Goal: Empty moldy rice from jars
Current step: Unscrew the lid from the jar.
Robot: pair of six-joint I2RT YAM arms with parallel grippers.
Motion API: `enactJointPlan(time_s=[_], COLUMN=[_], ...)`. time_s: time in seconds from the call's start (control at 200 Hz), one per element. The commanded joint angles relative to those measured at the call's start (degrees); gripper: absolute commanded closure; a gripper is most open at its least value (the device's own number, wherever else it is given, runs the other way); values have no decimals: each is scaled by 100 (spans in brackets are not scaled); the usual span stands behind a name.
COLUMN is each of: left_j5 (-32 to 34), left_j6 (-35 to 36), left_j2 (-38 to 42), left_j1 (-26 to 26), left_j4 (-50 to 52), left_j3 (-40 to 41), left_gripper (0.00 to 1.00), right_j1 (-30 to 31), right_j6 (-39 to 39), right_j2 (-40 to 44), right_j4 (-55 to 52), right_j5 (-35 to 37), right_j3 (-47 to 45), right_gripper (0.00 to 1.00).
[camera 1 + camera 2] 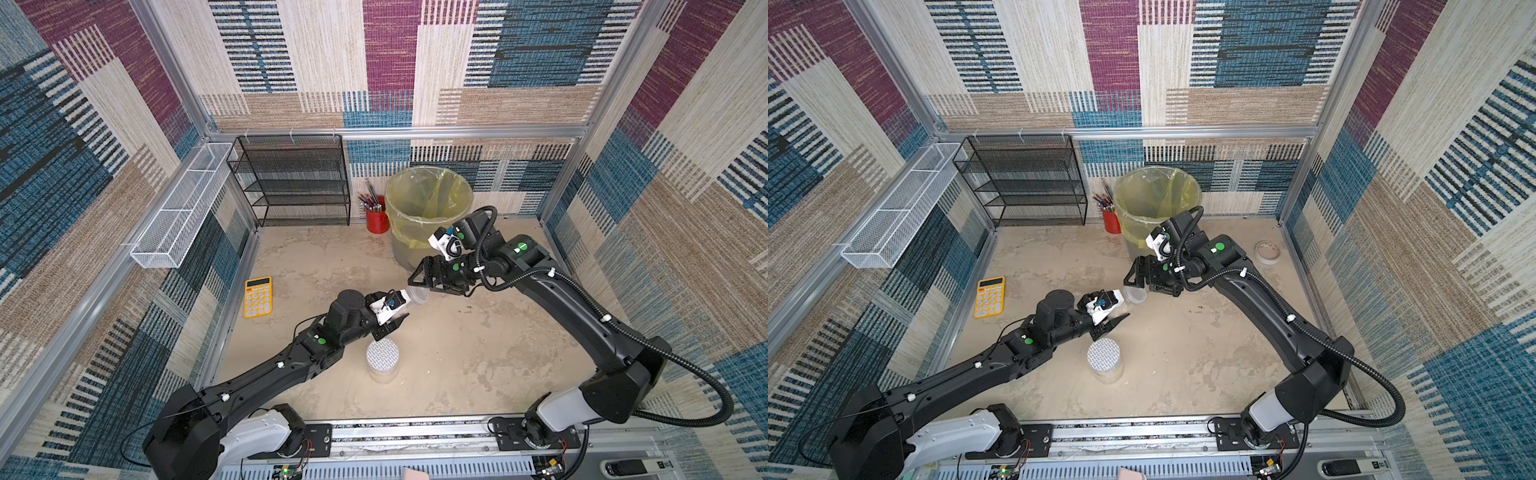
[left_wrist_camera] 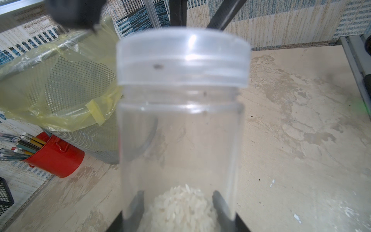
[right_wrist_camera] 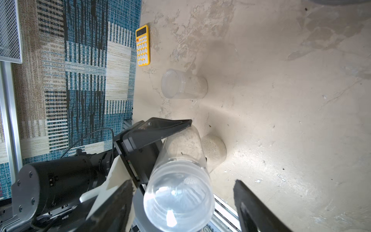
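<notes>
The left pincer (image 1: 401,311) is closed on the bottom part of a clear jar (image 2: 180,130) and holds it above the table. Its two fingers press the wall on both sides of the moldy rice (image 2: 180,202), a small white heap at the base. In this pincer the jar stands across the fingers. Its long axis is almost upright and leans toward the right pincer (image 3: 182,186), with the clear lid (image 2: 182,58) at the top end. The right pincer is open. In the right wrist view the lid faces it directly and sits between its two fingers, with a gap on each side, so I judge it is not gripping yet. The right arm is clearly the nearer one to the lid, and the next move seems to be to close on it and unscrew it. The bin with the yellow bag (image 1: 405,232) stands just behind the right pincer. The jar with the grid lid (image 1: 382,354) stands on the table near the left pincer, on its near side.
</notes>
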State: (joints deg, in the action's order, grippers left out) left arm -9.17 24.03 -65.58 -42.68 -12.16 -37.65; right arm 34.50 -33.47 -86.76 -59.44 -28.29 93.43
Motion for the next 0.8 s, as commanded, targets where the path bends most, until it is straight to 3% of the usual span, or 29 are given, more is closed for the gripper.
enactJointPlan(time_s=[0.0,0.481,0.791], left_j5=[20,47,13], left_j6=[75,71,43], left_j2=[-8,-34,19], left_j1=[-4,1,5], left_j4=[-121,-86,8], left_j3=[-76,-67,-60], left_gripper=[100,100,100], right_j1=[61,118,110], right_j6=[69,218,863], right_j2=[-57,-51,-145], right_j4=[-28,-212,-360], right_j5=[2,186,48], right_j3=[35,62,213], right_gripper=[22,34,53])
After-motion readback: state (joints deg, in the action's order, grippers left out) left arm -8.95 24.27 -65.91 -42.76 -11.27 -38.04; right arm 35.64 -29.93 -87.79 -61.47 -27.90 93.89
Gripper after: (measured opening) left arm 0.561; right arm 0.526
